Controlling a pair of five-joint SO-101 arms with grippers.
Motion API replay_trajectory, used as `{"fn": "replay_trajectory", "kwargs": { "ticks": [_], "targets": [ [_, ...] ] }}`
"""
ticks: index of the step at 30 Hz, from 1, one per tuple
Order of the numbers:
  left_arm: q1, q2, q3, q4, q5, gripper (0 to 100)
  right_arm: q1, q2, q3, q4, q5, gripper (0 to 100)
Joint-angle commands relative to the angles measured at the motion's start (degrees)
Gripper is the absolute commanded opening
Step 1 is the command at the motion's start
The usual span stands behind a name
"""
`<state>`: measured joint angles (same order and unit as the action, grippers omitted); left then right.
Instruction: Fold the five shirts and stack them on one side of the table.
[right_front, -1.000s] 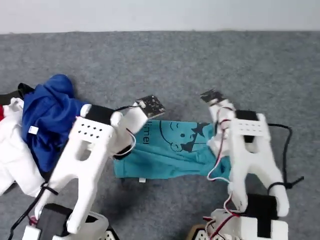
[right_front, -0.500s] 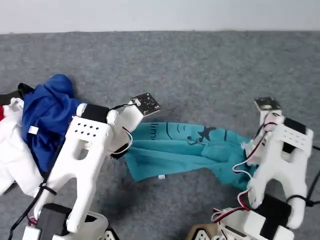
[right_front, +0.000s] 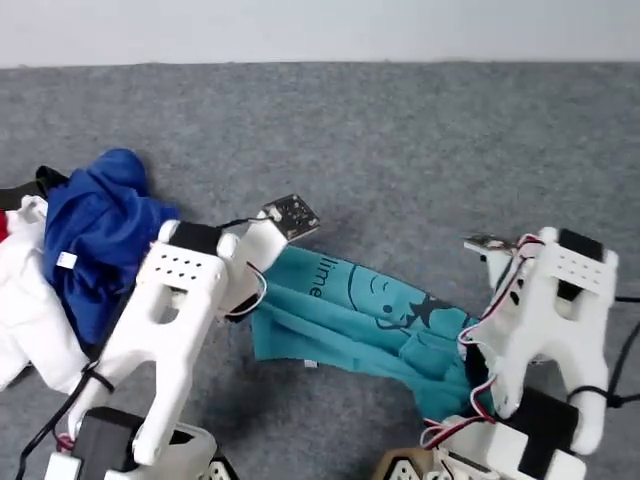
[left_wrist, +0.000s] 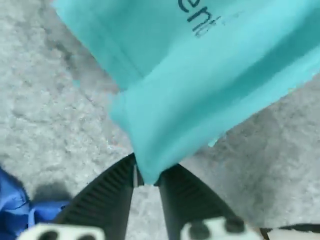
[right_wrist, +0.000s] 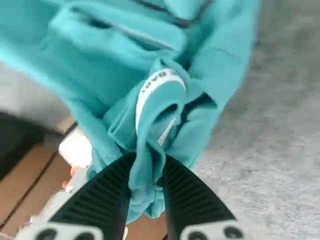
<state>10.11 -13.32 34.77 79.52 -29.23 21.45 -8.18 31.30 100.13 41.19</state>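
High view: a teal fabric shirt (right_front: 370, 320) stretches near the tabletop (right_front: 400, 150) front edge. The left gripper (left_wrist: 146, 177) and right gripper (right_wrist: 146, 162) each pinch one end.

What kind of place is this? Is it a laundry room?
Probably a robot lab, not a laundry room: the left gripper and right gripper pinch a teal shirt over a grey carpeted table, with a pile of shirts beside and a plain wall behind.
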Motion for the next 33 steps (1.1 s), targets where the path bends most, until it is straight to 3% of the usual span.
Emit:
{"fn": "replay_trajectory", "kwargs": {
  "ticks": [1,8,14,17,21,28,33],
  "targets": [
    [-0.8,-0.2,2.6,-4.8,0.4,1,-3.5,-1.0,-1.8,2.6,1.4,3.0],
    [-0.8,-0.2,10.1,-18.5,0.7,1,-17.0,-1.0,-1.5,2.7,1.4,26.2],
    [-0.8,-0.2,15.3,-31.9,2.5,1,-36.4,-1.0,-0.6,2.7,1.3,24.2],
    [-0.8,-0.4,15.3,-34.0,5.4,1,-39.2,-0.9,-1.0,2.5,1.1,22.1],
    [-0.6,-0.5,15.4,-34.5,5.7,1,-30.8,-0.9,-0.9,-2.1,1.1,21.4],
    [-0.8,-0.3,15.4,-34.6,5.7,1,-5.5,1.0,-0.5,-20.3,1.0,21.3],
    [-0.8,-0.3,15.6,-34.6,5.7,1,4.6,4.0,-0.9,-28.7,-1.8,21.3]
  ]
}}
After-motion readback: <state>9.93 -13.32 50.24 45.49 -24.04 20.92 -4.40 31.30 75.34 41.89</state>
